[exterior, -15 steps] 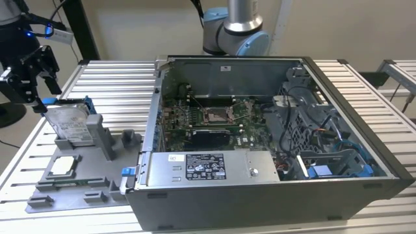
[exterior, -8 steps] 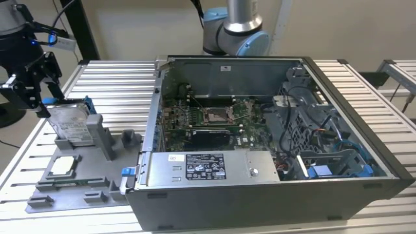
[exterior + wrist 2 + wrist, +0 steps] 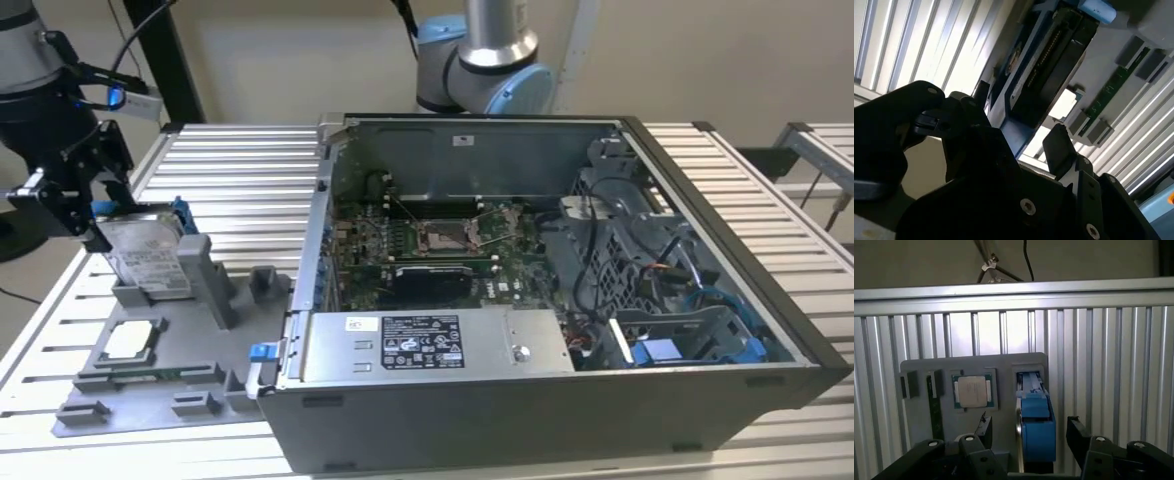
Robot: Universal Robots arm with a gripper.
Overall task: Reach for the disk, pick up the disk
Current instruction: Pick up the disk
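The disk (image 3: 144,258) stands on edge in a slot of the grey fixture (image 3: 160,385) at the exterior view's left, silver with a white label and a blue bracket. My black gripper (image 3: 107,222) hangs at its top end. In the first wrist view the disk (image 3: 1034,422) shows edge-on as a blue strip, and my gripper (image 3: 1029,432) is open with one finger on each side of it and a gap to each. In the second wrist view the disk (image 3: 1049,65) runs away from my gripper (image 3: 1019,120), again between the spread fingers.
A small silver square chip (image 3: 973,391) lies in a fixture pocket beside the disk. An open computer case (image 3: 534,280) with a labelled silver box (image 3: 427,345) stands right of the fixture. A second arm's base (image 3: 481,60) rises behind the case. All rest on a slatted metal table (image 3: 240,170).
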